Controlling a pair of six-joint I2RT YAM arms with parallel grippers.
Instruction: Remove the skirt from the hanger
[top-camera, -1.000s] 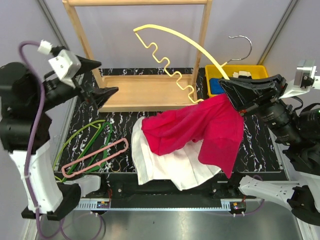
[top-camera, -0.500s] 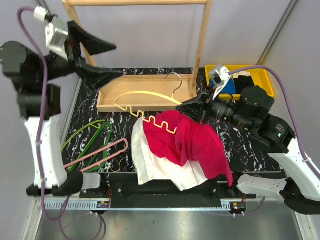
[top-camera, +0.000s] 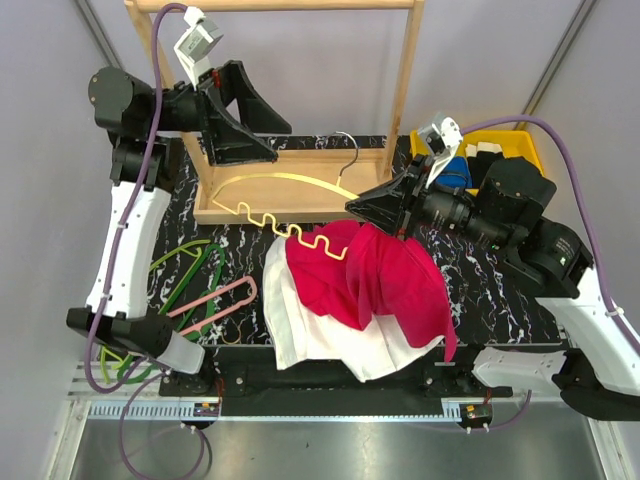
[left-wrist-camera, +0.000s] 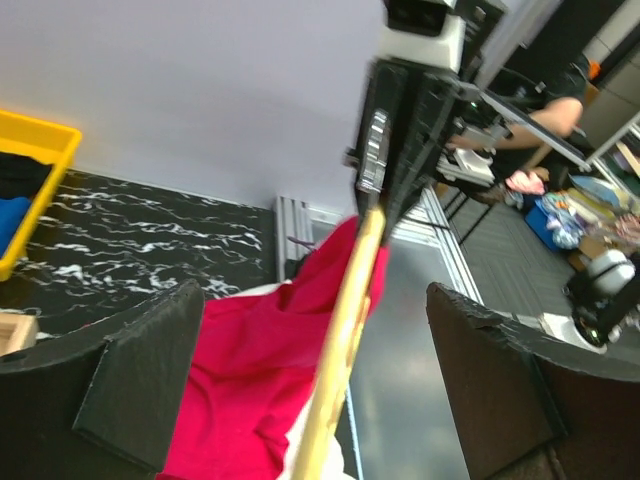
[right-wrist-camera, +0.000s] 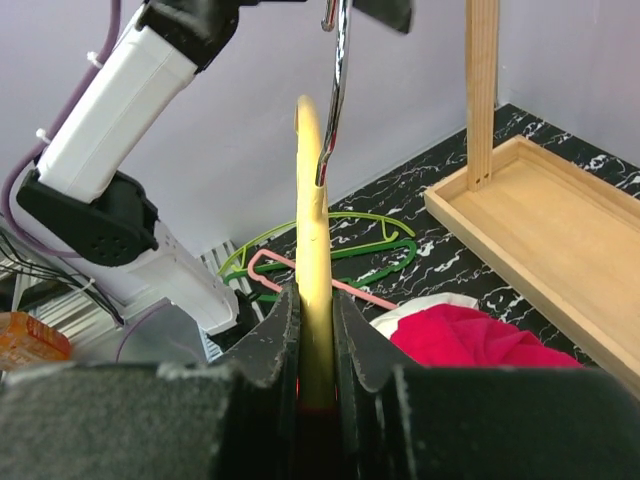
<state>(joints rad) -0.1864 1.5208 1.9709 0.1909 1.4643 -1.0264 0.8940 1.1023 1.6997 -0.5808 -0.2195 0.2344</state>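
The white pleated skirt (top-camera: 330, 345) lies flat at the table's front, mostly under a red shirt (top-camera: 385, 280). The thin pink hanger (top-camera: 205, 303) lies on the table left of the skirt, apart from both grippers. My right gripper (top-camera: 358, 207) is shut on a pale yellow hanger (top-camera: 290, 180) that carries the red shirt. In the right wrist view the gripper (right-wrist-camera: 315, 295) clamps that hanger (right-wrist-camera: 310, 200), with the pink hanger (right-wrist-camera: 300, 275) and a bit of skirt (right-wrist-camera: 430, 303) behind. My left gripper (top-camera: 280, 143) is open and empty, high by the wooden rack; it also shows in its wrist view (left-wrist-camera: 312, 300).
A wooden rack (top-camera: 300, 190) with a tray base stands at the back. Green wire hangers (top-camera: 190, 265) lie under the pink hanger. A yellow bin (top-camera: 520, 140) sits at the back right. The yellow hanger's metal hook (top-camera: 347, 150) hangs over the rack base.
My right gripper has brought the yellow hanger and red shirt down and left over the skirt. My left arm has swung right toward the rack, still open.
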